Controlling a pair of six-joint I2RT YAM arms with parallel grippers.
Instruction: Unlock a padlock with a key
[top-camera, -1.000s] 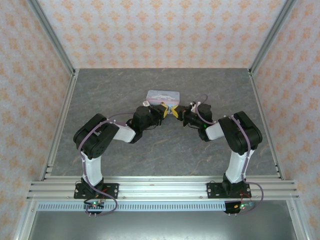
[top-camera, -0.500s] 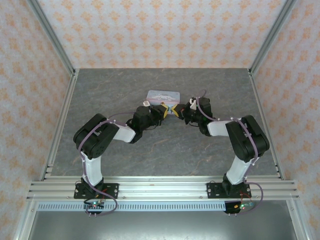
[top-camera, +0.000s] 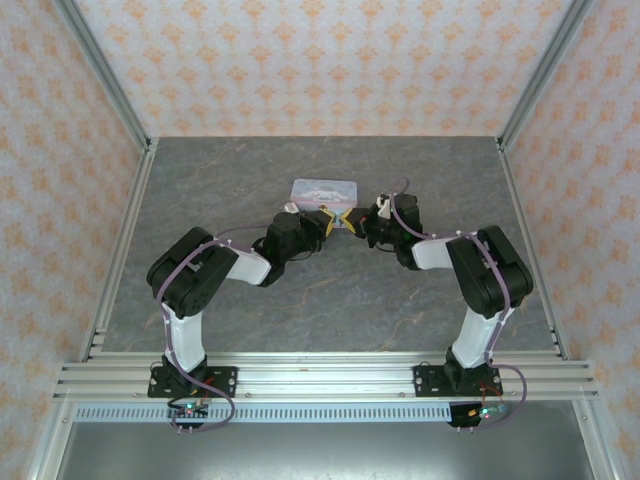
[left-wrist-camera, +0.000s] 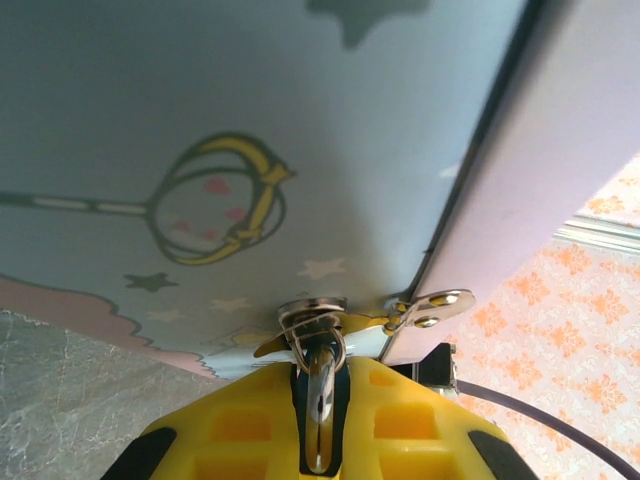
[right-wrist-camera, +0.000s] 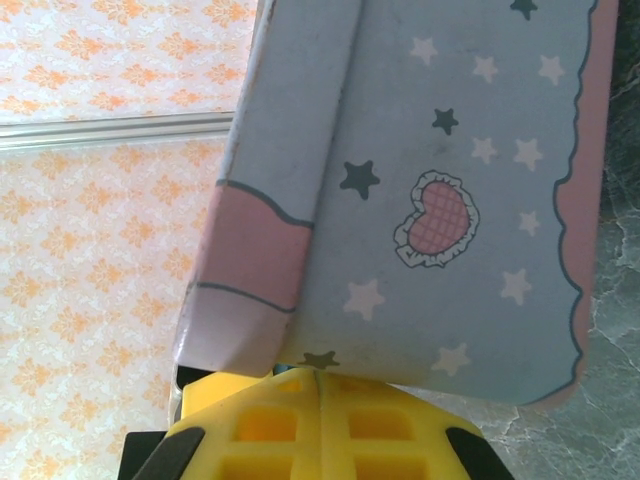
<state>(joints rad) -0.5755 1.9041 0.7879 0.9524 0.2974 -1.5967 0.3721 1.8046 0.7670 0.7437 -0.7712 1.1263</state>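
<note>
A: Since a second back, the right arm has swung its elbow outward and turned the right gripper (top-camera: 350, 222) a little at the tin box (top-camera: 325, 189). The left arm and the tin are as they were.

B: Fingers on that side?

A: Clenched, pads flat together with nothing between them. The wrist view puts the tips at the tin's lower corner. I can't tell whether they touch it or sit just off it.

B: Why park there?

A: My read is that it acts as a stop, so the tin won't skid over the table (top-camera: 250, 170) while the other side works.

B: And the left gripper (top-camera: 327, 218)?

A: Nearly closed, pinching a thin metal strip edge-on between its pads. I take the strip for the key (left-wrist-camera: 319, 400). Its free end points up at the round metal fitting (left-wrist-camera: 312, 316) on the tin's front, just beside the hasp tab (left-wrist-camera: 432, 303). It looks gripped low, probably so that end can be steered.

B: How does the key look?

A: Narrow and pale, silver going tan-gold, with a bright glint along the edge. It's small against the yellow pads.

B: The padlock?

A: I judge it hangs at that fitting. I can't make out its teal body past the fingertips, and I can't tell whether the key is seated.
</note>
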